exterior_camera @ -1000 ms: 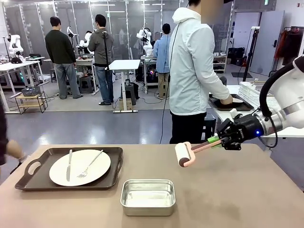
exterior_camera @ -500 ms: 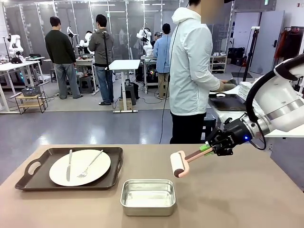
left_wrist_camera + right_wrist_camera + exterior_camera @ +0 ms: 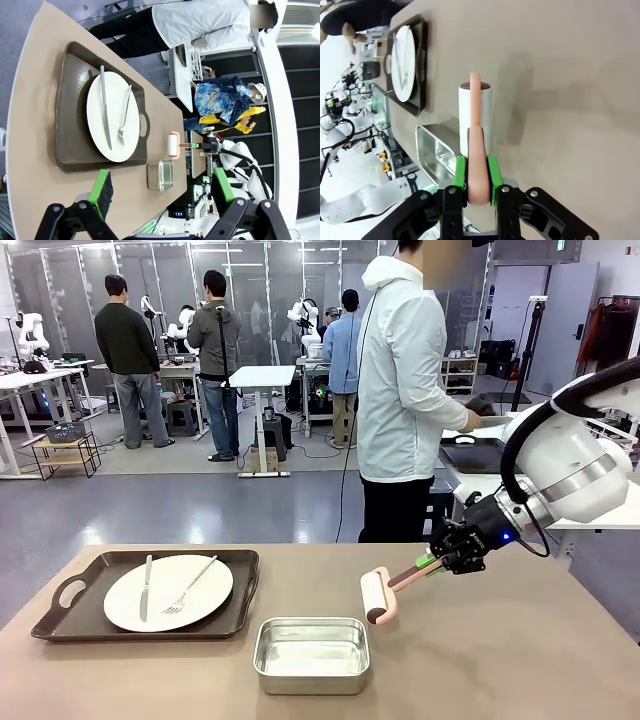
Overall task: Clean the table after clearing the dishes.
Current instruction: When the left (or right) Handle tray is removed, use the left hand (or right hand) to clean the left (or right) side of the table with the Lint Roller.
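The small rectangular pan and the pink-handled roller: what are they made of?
The small rectangular silver pan looks like metal, probably steel: grey sheen, bright reflections on its rolled rim. The pink-handled white roller seems smooth matte plastic at the handle; its white drum could be paper or sticky sheet.

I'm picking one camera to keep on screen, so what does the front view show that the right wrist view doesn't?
Front view: a person in a white jacket standing beyond the table, and the right arm with its white body. Right wrist view: green fingers clamped on both sides of the pink handle, and a person's hand past the tray. Both: the roller, the tray with plate, fork and knife, the steel pan, the tabletop.
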Robot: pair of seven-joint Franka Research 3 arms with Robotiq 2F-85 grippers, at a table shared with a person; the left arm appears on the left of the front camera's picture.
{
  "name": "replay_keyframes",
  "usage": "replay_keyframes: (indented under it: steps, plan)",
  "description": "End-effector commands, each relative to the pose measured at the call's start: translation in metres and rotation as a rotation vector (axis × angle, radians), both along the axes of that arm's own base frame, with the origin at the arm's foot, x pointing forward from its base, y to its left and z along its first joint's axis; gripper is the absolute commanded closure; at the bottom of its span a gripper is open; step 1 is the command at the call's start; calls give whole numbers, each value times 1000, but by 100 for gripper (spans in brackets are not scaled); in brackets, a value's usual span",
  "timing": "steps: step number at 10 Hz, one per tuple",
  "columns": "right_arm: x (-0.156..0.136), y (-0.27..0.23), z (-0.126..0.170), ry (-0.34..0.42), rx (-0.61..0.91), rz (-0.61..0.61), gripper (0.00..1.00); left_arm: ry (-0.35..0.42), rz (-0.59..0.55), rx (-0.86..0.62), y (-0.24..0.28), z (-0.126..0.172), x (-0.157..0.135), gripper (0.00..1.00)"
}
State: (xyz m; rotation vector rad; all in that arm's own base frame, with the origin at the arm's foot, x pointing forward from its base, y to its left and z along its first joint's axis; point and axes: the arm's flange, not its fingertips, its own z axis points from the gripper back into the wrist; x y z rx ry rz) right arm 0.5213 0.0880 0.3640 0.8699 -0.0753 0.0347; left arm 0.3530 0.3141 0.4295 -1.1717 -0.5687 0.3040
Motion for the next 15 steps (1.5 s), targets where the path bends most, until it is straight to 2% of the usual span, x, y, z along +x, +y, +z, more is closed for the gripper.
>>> replay_keyframes:
  steps: [1,4,7,11,15]
  plan:
    - [1,11,-7,28,-60,-31,78,-11,2,-10,1,1,-2,0]
    - [4,10,-27,62,-104,-73,78,-11,2,-10,1,1,-2,0]
    - [-4,-9,-39,92,-223,-91,78,-11,2,-10,1,1,-2,0]
    - [-11,-44,-33,115,-396,-132,78,-11,2,-10,1,1,-2,0]
    - [-17,-101,-7,164,-560,-179,78,-11,2,-10,1,1,-2,0]
